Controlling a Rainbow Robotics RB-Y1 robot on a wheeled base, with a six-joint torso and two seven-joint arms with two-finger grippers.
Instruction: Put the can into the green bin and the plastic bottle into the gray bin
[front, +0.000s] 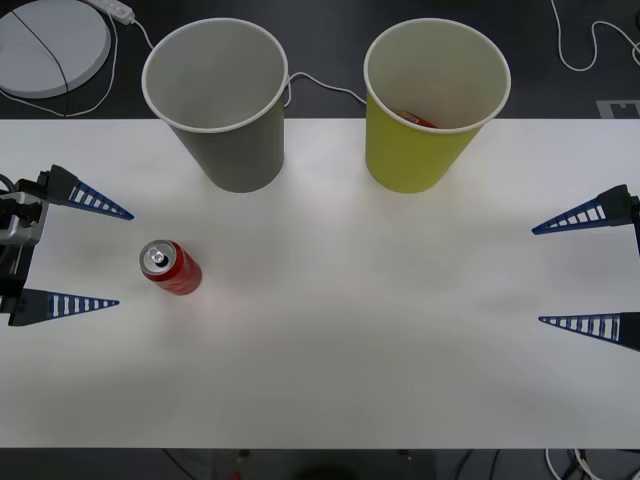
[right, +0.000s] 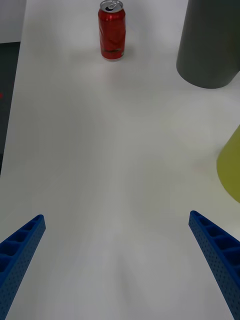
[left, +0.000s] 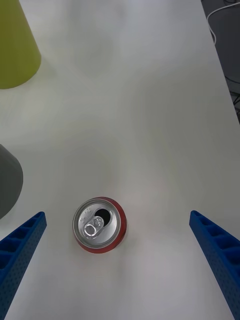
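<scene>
The can (front: 170, 267) is red with a silver top and stands upright on the white table (front: 340, 350) at the left. My left gripper (front: 125, 259) is open just left of it, higher than its top, and the can (left: 99, 225) sits ahead of its fingers without touching them. At the table's far right my right gripper (front: 537, 276) is open, holding nothing. The gray bin (front: 222, 100) stands at the back left and the green bin (front: 430, 105) at the back right; something red (front: 418, 119) lies inside the green bin. The plastic bottle is out of view.
A white cable (front: 325, 85) runs behind the two bins. A round white device (front: 50, 45) lies beyond the table's far left corner. The right wrist view looks across bare tabletop to the can (right: 112, 35), the gray bin (right: 210, 45) and the green bin (right: 231, 160).
</scene>
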